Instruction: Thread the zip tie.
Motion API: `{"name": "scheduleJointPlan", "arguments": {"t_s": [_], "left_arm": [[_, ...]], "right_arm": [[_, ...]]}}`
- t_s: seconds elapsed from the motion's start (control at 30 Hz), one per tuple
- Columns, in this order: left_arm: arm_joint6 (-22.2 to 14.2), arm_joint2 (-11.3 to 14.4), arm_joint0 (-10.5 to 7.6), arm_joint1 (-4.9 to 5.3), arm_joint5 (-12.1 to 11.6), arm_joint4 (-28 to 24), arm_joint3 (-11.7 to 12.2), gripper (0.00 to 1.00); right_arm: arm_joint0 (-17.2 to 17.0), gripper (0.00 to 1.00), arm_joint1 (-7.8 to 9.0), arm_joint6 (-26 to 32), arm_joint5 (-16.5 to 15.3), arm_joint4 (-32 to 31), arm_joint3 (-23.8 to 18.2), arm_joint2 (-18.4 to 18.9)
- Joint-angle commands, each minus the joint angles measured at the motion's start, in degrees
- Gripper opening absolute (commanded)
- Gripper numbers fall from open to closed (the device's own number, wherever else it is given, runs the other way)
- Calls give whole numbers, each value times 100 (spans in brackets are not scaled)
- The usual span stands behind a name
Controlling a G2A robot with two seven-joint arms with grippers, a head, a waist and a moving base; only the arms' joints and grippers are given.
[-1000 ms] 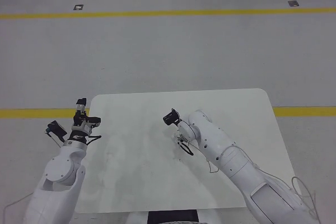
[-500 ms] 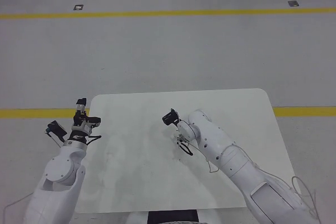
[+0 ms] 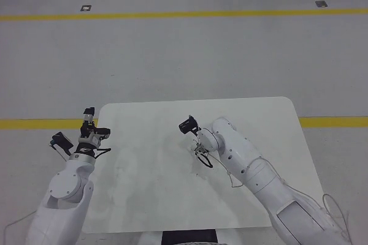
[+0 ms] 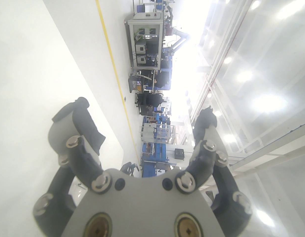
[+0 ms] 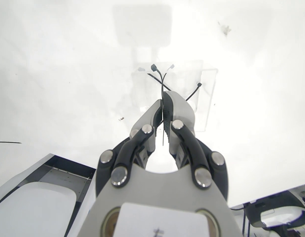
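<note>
A thin black zip tie (image 5: pixel 163 85) is standing at the centre of the right wrist frame. Its head is curling toward the upper left, and its strap is running down between the pinching fingers of the right gripper (image 5: pixel 163 98). A second tie (image 5: pixel 195 89) is lying just right of it.

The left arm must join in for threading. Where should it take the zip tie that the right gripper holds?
Likely the zip tie's free strap between its head and the right gripper, approached from in front of that gripper. The strap stands out bare there, while its tail is boxed in between the fingers.
</note>
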Motion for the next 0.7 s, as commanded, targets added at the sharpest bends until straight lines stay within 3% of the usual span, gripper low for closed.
{"name": "scheduleJointPlan", "arguments": {"t_s": [0.0,0.4,0.67], "left_arm": [[0,0,0,0,0,0,0,100],[0,0,0,0,0,0,0,100],[0,0,0,0,0,0,0,100]], "right_arm": [[-40,0,24,-1,-20,30,-83,81],[-251,0,108,-66,-187,163,-372,313],[-192,0,63,-273,-198,253,-94,186]]}}
